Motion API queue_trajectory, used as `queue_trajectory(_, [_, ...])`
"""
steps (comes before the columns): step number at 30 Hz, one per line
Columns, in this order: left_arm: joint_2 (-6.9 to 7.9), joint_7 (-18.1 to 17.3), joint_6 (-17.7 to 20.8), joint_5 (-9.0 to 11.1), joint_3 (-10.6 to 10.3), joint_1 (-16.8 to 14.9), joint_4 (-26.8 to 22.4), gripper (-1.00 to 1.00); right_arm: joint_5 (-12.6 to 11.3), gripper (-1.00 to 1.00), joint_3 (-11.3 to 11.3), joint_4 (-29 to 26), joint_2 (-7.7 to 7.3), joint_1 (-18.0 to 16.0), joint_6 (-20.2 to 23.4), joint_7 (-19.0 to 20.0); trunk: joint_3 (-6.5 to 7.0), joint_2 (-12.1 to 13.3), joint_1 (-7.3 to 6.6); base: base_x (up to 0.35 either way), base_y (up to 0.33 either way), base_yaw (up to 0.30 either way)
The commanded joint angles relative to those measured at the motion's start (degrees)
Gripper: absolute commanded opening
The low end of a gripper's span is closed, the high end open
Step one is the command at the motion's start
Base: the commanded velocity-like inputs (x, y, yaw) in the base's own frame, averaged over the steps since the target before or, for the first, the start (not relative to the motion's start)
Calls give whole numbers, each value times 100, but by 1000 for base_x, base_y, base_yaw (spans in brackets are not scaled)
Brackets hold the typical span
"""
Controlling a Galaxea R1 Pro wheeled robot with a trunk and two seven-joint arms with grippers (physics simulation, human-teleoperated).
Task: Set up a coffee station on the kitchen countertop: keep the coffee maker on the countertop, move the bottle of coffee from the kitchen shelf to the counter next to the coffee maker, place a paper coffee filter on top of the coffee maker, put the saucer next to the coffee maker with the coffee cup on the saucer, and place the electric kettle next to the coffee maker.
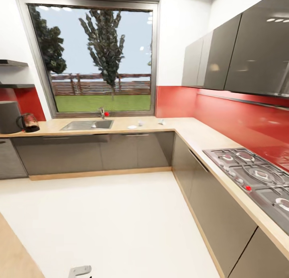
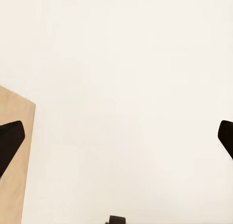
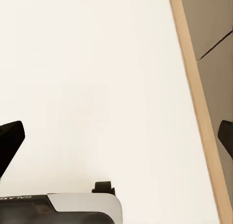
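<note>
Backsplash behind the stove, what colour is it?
Glossy red backsplash, running along the wall behind the stove; it shows best in the head view.

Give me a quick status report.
Both end effectors open, empty, over floor. Kettle on far counter, left of sink. Nothing in the way.

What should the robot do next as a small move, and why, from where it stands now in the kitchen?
Probably roll forward toward the far countertop. The electric kettle stands at its left end, small white items lie right of the sink, all beyond arm's reach. Both grippers, left and right, hang open over bare floor.
</note>
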Motion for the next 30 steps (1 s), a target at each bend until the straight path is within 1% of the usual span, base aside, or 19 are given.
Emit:
queue_trajectory(1, [-1, -5, -18, 29, 17, -2, 7, 100, -34, 100, 3, 6, -1, -1, -20, -2, -2, -3, 5, 337, 0, 0])
queue_trajectory(15, [-1, -5, -17, 29, 17, -2, 7, 100, -34, 100, 3, 11, -1, -1, -20, -2, -2, -3, 5, 337, 84, 0])
queue_trajectory(30, [-1, -5, -17, 29, 17, -2, 7, 100, -34, 100, 6, 11, -1, -1, -20, -2, -2, -3, 5, 337, 147, 0])
